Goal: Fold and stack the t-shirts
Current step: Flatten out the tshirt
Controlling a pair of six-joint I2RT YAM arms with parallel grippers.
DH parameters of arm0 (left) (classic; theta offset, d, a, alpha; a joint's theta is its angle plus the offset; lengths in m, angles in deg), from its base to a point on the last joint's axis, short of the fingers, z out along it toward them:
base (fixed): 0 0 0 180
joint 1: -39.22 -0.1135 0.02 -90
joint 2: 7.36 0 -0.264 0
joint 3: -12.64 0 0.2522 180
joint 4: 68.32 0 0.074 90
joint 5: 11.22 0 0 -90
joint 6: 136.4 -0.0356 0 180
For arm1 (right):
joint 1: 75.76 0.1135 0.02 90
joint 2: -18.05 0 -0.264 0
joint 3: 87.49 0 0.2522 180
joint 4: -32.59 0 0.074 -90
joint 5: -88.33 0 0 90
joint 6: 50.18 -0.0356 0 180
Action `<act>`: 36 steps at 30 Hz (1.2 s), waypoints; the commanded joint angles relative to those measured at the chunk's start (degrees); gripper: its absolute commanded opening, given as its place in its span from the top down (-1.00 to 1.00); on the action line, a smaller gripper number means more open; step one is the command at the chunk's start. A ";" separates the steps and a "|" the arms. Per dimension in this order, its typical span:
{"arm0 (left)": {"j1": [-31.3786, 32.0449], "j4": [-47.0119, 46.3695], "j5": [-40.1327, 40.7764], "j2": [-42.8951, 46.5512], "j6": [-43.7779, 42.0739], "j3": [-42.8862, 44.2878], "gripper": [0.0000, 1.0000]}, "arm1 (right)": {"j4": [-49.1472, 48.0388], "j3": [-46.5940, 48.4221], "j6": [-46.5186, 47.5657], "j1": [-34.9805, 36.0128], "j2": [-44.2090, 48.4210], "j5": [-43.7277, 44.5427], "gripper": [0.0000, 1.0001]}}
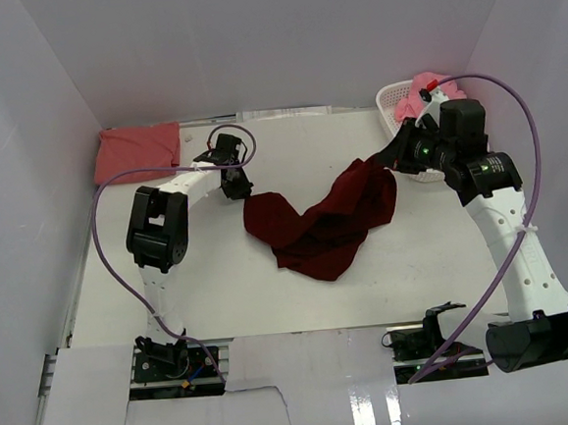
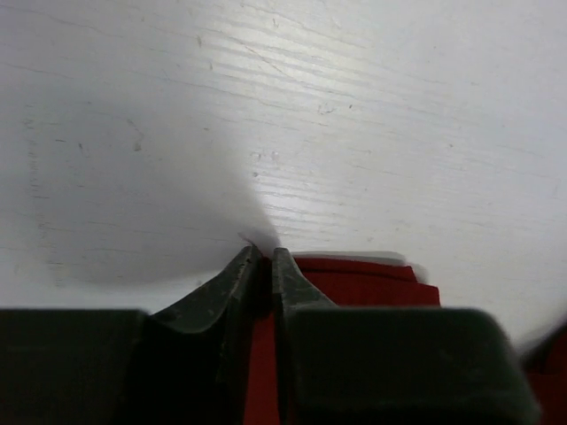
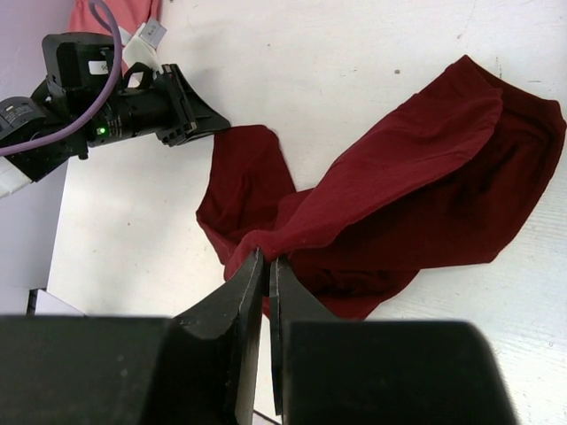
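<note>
The dark maroon t-shirt [image 1: 319, 220] lies crumpled mid-table. My left gripper [image 1: 238, 189] is at its upper left corner. In the left wrist view the left gripper [image 2: 266, 257] has its jaws nearly together, with an edge of the maroon cloth [image 2: 363, 279] pinched between them, low over the table. My right gripper [image 1: 388, 161] is shut on the shirt's upper right corner and holds it high over the table. The right wrist view shows that right gripper [image 3: 267, 258] pinching a fold of maroon cloth [image 3: 399, 177]. A salmon t-shirt [image 1: 137, 152] lies folded at the back left. A lighter pink t-shirt [image 1: 434, 86] sits in the basket.
A white perforated basket [image 1: 392, 106] stands at the back right, just behind the right wrist. White walls enclose the table on three sides. The left arm [image 3: 106, 115] shows at the top left of the right wrist view. A purple cable [image 1: 515, 145] loops over the right arm.
</note>
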 commanded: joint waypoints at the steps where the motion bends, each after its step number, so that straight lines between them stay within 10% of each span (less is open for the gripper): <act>1: 0.12 3.50 3.34 -0.39 -0.69 -0.27 0.55 | -1.06 -0.61 1.05 -0.24 1.48 -0.72 0.85; 5: 0.12 4.20 3.34 0.31 -0.61 -0.62 1.00 | -1.06 -0.34 1.40 -0.33 0.78 0.25 0.85; 13: -3.39 12.71 0.97 4.88 -2.10 7.10 1.00 | -2.37 2.81 3.34 -1.56 -7.99 1.40 0.85; 24: -33.54 25.56 -12.73 15.41 -1.22 31.02 1.00 | 3.94 43.84 0.53 -8.94 -26.47 -17.48 0.85; 36: -36.10 10.28 -14.32 61.63 1.41 7.66 1.00 | -22.07 22.51 1.67 -9.03 14.38 -32.34 0.85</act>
